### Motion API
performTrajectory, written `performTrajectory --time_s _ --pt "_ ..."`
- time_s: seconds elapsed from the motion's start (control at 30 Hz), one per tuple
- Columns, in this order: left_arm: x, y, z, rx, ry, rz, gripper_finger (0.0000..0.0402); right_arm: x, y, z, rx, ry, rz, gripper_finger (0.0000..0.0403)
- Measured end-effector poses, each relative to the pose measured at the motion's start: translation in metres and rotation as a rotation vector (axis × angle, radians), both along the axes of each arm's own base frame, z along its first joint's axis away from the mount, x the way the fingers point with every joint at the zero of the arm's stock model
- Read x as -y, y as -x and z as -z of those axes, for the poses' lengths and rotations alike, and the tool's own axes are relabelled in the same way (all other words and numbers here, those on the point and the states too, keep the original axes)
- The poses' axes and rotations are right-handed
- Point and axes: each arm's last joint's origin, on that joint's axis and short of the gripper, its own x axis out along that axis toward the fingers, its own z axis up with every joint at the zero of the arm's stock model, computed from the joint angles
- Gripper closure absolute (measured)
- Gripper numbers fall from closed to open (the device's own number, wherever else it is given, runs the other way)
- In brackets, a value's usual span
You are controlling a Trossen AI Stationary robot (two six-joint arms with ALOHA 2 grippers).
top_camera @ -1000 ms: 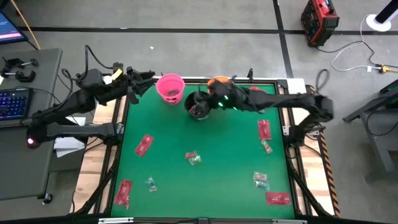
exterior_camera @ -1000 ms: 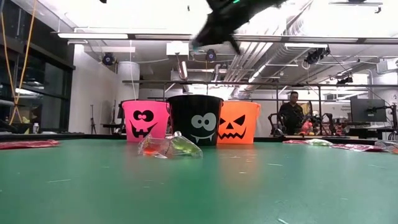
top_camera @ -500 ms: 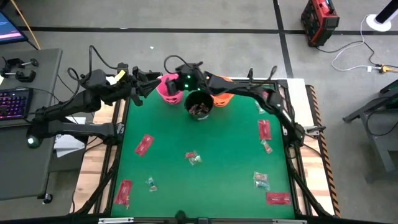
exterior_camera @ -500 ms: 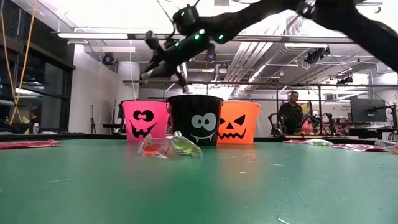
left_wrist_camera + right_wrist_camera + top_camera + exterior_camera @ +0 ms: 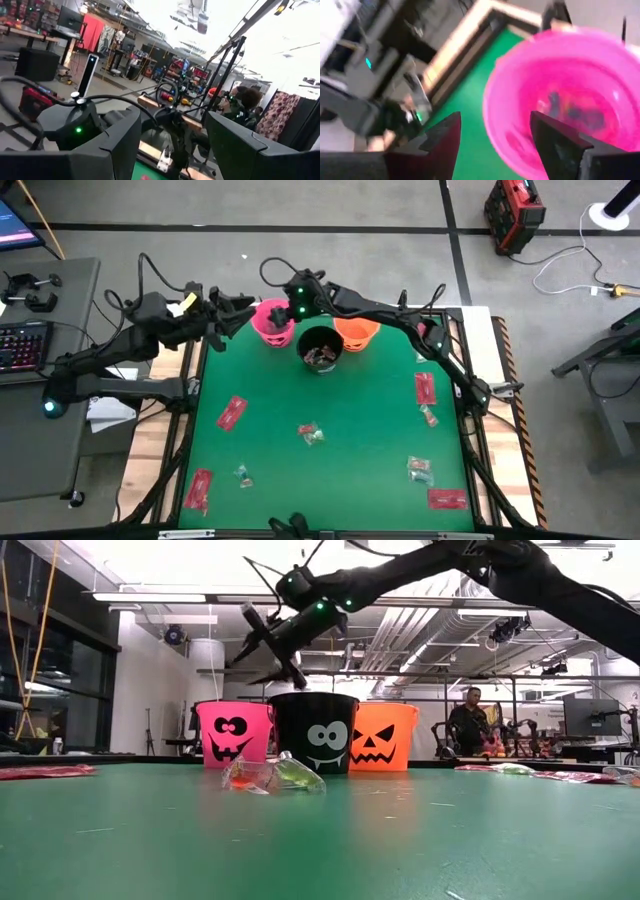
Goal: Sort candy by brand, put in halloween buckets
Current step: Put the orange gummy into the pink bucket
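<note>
Right gripper [image 5: 262, 650] swung over pink bucket [image 5: 272, 321], open.

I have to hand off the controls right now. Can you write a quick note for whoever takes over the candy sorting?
Right gripper: fingers open, empty, over the pink bucket, which has pieces inside.
Left gripper: open, empty, waiting at the table's far left edge beside the pink bucket.
Buckets: pink, black bucket and orange bucket cluster at the far edge; black also holds candy.
Left to sort: red packets, and small crinkly pieces still on the green mat.
</note>
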Motion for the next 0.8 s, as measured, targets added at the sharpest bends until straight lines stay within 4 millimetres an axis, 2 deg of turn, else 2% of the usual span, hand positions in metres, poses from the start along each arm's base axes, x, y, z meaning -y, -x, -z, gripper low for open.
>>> performTrajectory --time_s 0.1,0.17,0.27,0.4,0.5,0.6,0.8 --pt "0.000 -0.001 0.004 -0.040 0.018 0.010 0.0190 -0.003 0.006 0.001 -0.078 0.027 -0.060 0.0172" --pt "0.002 -0.002 0.010 -0.091 0.044 0.045 0.0190 -0.007 0.014 -0.010 -0.116 0.082 -0.095 0.0172" --pt "0.007 -0.003 0.023 -0.224 0.094 0.094 0.0190 -0.012 0.035 -0.042 -0.180 0.212 -0.111 0.0172" --pt "0.016 -0.009 0.039 -0.381 0.128 0.121 0.0190 -0.014 0.075 -0.082 -0.329 0.372 -0.086 0.0172" --pt "0.026 -0.023 0.053 -0.415 0.139 0.157 0.0190 -0.020 0.108 -0.114 -0.402 0.438 -0.064 0.0172" --pt "0.042 -0.044 0.084 -0.553 0.113 0.241 0.0190 -0.032 0.141 -0.146 -0.440 0.468 -0.044 0.0172" --pt "0.074 -0.092 0.169 -0.935 -0.057 0.384 0.0190 -0.066 0.197 -0.190 -0.488 0.484 0.010 0.0172"
